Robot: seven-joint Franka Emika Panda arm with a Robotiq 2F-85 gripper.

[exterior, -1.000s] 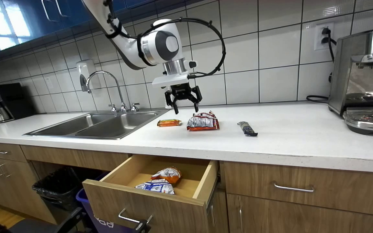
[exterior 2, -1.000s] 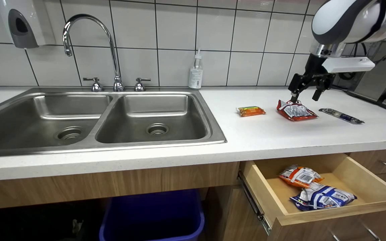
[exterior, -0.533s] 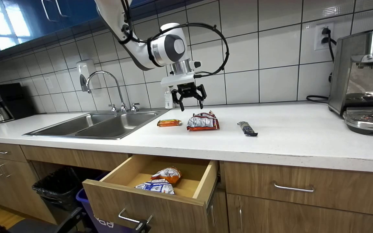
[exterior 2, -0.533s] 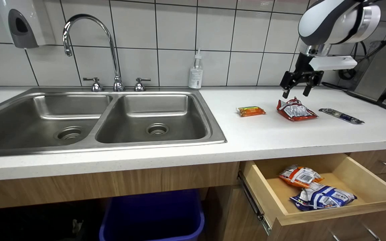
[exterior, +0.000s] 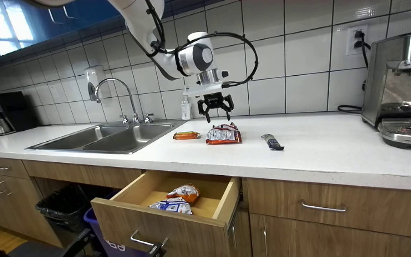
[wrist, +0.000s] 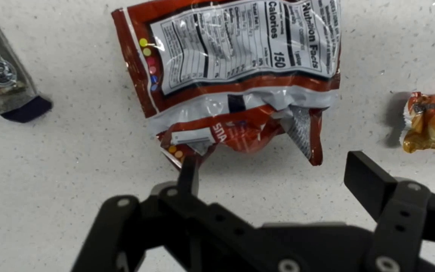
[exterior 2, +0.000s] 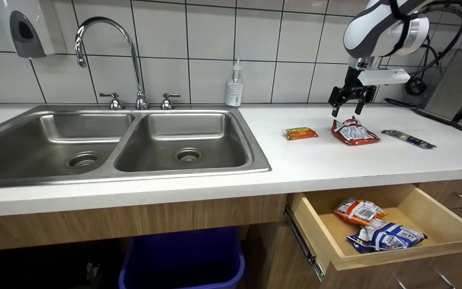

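one red bag (wrist: 236, 68), cropped in the wrist view, lies near the gaping tool (wrist: 272, 168).

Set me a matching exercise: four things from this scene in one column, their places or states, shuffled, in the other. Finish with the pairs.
Things
1. tool
2. red bag
3. drawer
4. bottle

Places or states
A. pulled open
B. jaws apart, holding nothing
C. standing in front of the tiled wall
D. lying between an orange packet and a bar

Pairs: 1-B, 2-D, 3-A, 4-C.
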